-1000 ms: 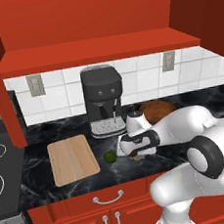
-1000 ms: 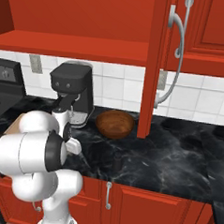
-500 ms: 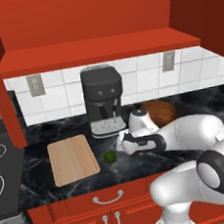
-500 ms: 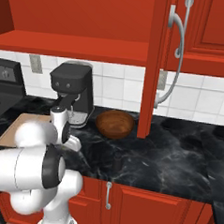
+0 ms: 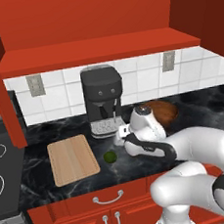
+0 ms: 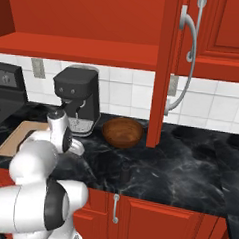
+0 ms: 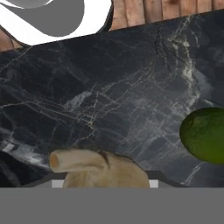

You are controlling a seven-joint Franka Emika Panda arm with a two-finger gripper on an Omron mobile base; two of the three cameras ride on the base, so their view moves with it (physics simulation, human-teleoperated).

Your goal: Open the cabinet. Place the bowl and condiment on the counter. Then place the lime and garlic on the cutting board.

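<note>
Black marble-look worktop (image 5: 78, 186), polished, thin white veins, faint sheen. Pale wood cutting board (image 5: 72, 159) at nine o'clock of the lime, matt, fine straight grain. Smooth waxy green skin on the lime (image 5: 110, 157). Papery, lumpy beige garlic (image 7: 103, 171), dull. Dark brown wooden bowl (image 6: 122, 132), satin, slightly glossy inside. Matt black plastic coffee machine (image 5: 103, 103) with metal-look drip tray. Glossy red painted cabinet (image 6: 206, 41); brushed silver metal handle (image 6: 188, 58). Glazed white wall tiles (image 5: 135, 79).

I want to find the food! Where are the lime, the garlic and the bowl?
lime (image 5: 109, 156), left base view, its top.
garlic (image 7: 103, 171), hand view, middle of the bulb.
bowl (image 6: 122, 132), right base view, its side wall.
</note>
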